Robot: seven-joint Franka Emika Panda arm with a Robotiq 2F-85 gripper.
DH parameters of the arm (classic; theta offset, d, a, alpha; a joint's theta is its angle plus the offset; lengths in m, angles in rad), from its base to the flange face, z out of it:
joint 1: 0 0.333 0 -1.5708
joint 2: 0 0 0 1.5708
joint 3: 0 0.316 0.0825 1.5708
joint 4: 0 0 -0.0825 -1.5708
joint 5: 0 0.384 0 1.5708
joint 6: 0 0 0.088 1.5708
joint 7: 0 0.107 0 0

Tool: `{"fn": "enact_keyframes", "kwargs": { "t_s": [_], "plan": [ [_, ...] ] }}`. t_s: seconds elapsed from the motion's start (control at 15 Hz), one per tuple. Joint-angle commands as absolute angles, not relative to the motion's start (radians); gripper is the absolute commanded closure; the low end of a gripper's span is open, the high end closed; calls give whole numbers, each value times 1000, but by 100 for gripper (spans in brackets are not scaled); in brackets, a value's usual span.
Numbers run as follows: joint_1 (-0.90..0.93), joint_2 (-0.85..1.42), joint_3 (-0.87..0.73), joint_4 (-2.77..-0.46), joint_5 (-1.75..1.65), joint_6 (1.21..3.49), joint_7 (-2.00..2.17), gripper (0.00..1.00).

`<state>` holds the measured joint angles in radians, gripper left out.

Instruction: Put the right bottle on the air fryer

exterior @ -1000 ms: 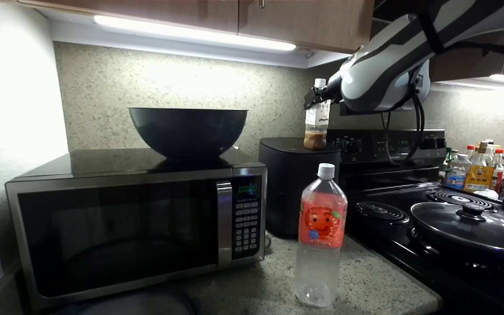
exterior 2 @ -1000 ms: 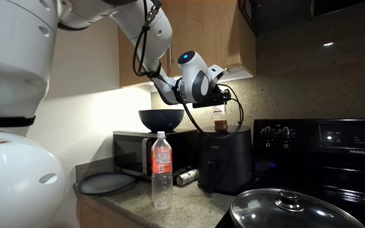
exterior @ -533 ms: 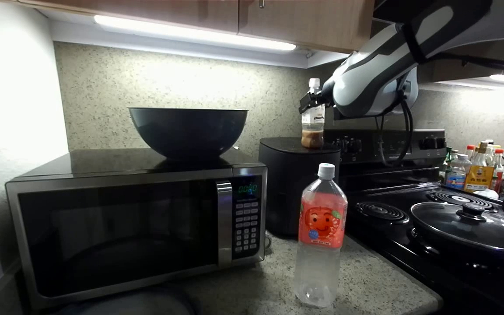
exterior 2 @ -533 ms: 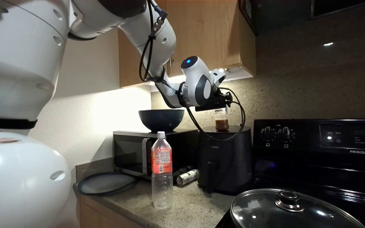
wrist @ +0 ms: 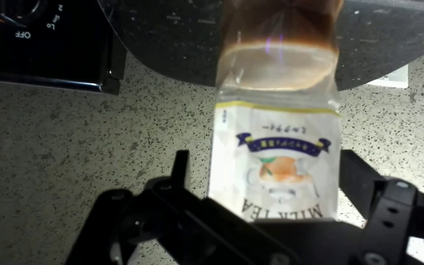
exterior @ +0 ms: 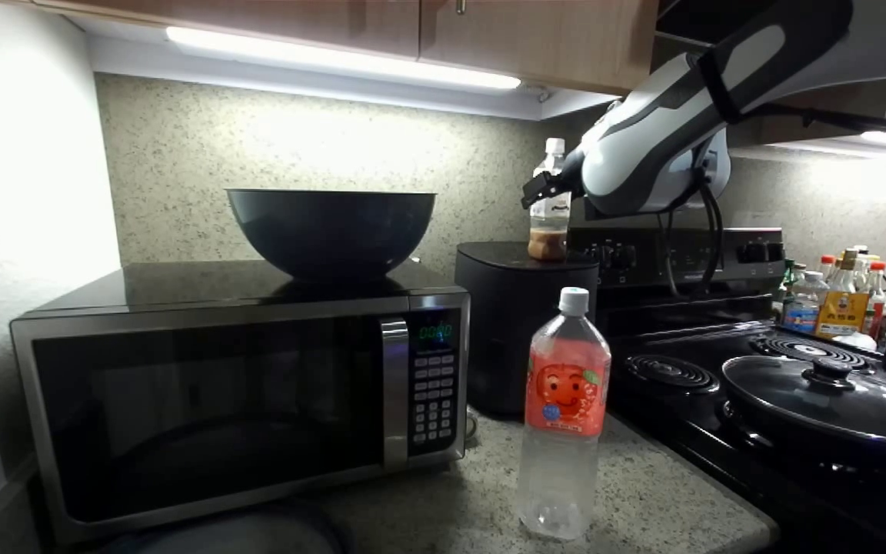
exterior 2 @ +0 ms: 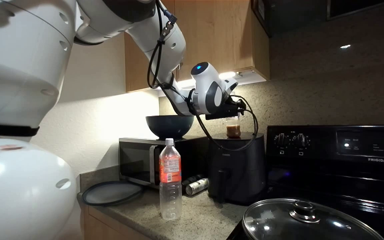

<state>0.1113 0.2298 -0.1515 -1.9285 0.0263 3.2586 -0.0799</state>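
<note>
The gripper hangs above the air fryer, its fingers parted wider than the small bottle that stands between them. In the wrist view a strip of background shows between one finger and the pale label; whether the opposite finger touches the bottle cannot be told. The small bottle is upright on the air fryer's top, its base and brownish liquid below the gripper, its white cap above it. Farther below the gripper, and well apart from it, the taller bottle with the red-orange label stands on the worktop. In an exterior view the dark bowl sits left of the gripper, on top of the microwave. In an exterior view the black stove lies lower and to the right of the gripper, and a glass-lidded pan shows lower still, nearer the camera.
</note>
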Motion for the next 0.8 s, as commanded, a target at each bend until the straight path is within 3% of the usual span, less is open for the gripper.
{"fn": "enact_keyframes", "kwargs": {
  "t_s": [0.0,0.47,0.73],
  "plan": [
    [178,200,-241,-1954,23,3190,-50,0],
    [389,176,-489,-1968,-94,3038,109,0],
    [375,213,-474,-1934,-57,3059,80,0]
  ]
}}
